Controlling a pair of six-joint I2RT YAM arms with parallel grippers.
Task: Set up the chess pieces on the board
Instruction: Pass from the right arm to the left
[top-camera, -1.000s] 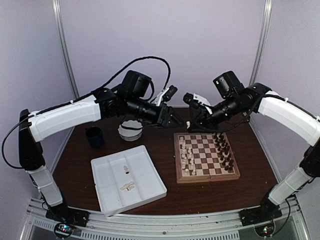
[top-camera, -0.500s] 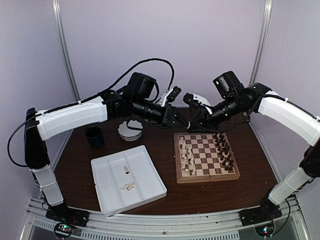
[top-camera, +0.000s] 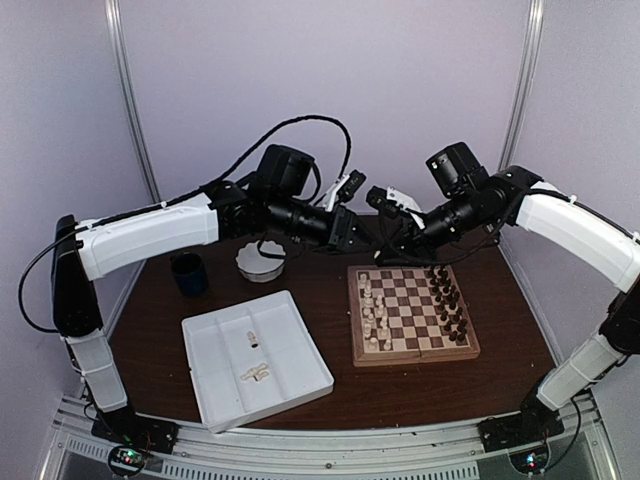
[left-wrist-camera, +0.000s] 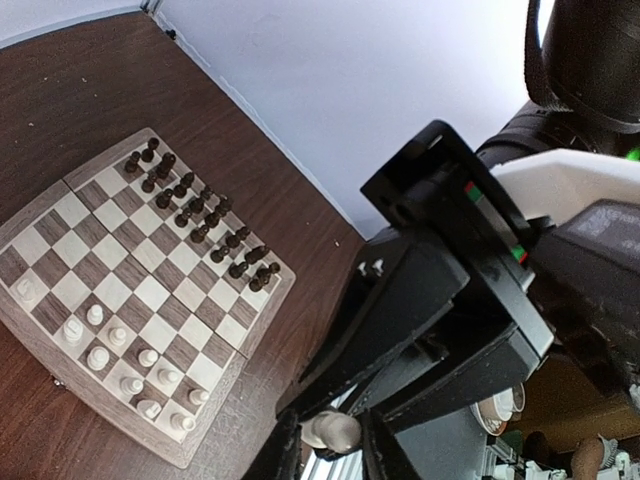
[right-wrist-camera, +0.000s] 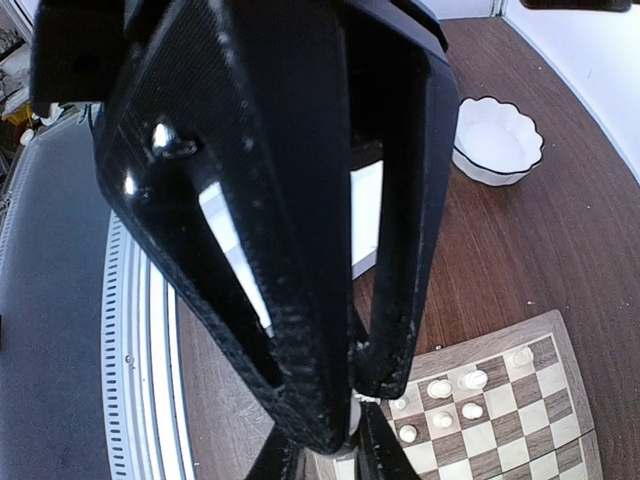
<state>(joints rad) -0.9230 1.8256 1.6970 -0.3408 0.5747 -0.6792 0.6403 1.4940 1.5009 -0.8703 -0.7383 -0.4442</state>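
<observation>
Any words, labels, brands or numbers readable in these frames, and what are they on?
No readable text in any view.
Board: no letters or numbers visible along its rim.
Tray: plain white, no label visible.
Red and green marks in the left wrist view: colour only, no letters.

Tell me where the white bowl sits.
In the top view the white bowl sits far back, left of centre: right of the dark cup, just behind the tray, left of the board.
</observation>
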